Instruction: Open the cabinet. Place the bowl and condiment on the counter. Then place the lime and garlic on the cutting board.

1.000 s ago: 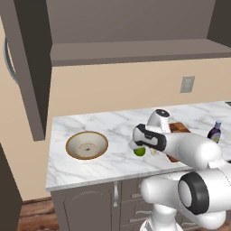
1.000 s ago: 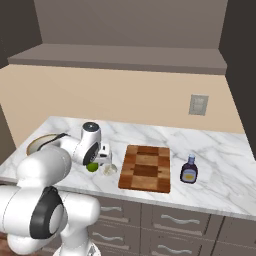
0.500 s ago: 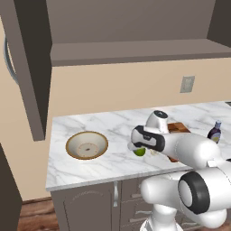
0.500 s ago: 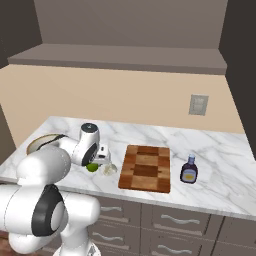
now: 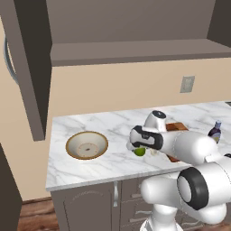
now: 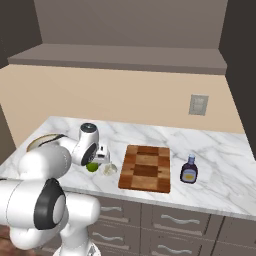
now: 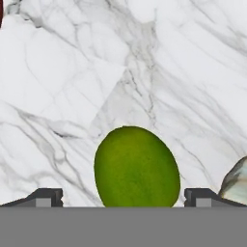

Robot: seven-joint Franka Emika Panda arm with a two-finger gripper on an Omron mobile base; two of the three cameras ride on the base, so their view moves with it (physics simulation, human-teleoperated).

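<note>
A: Gripper state?

B: The 2-finger gripper (image 7: 123, 197) points down at the white grey-veined marble counter (image 6: 220, 150), jaws spread wide, 1 dark fingertip (image 7: 42, 197) on each side of the small bright green lime (image 7: 137, 167). Can't tell if the tips touch it.

A: So nothing pinched?

B: Nothing clamped. The lime (image 6: 92, 167) sits on the marble under the hand; it also peeks out below the wrist in the left base view (image 5: 140, 152).

A: Garlic?

B: The tiny pale whitish garlic bulb (image 6: 109, 169) is just beside the lime, on the side toward the board, also on the marble (edge of it in the hand view (image 7: 236, 183)).

A: Board?

B: The checkered reddish-brown wooden cutting board (image 6: 146, 168) lies flat near the garlic, bare on top.

A: Rest of the task items?

B: The wide tan-rimmed bowl with cream inside (image 5: 86, 145) is upright on the counter, well apart from the lime. The small dark purple-brown condiment bottle with pale label (image 6: 188, 170) stands upright just past the board's far side. The dark grey-brown wall cabinet (image 5: 135, 49) is open, with 1 door (image 5: 29, 67) swung out.
</note>
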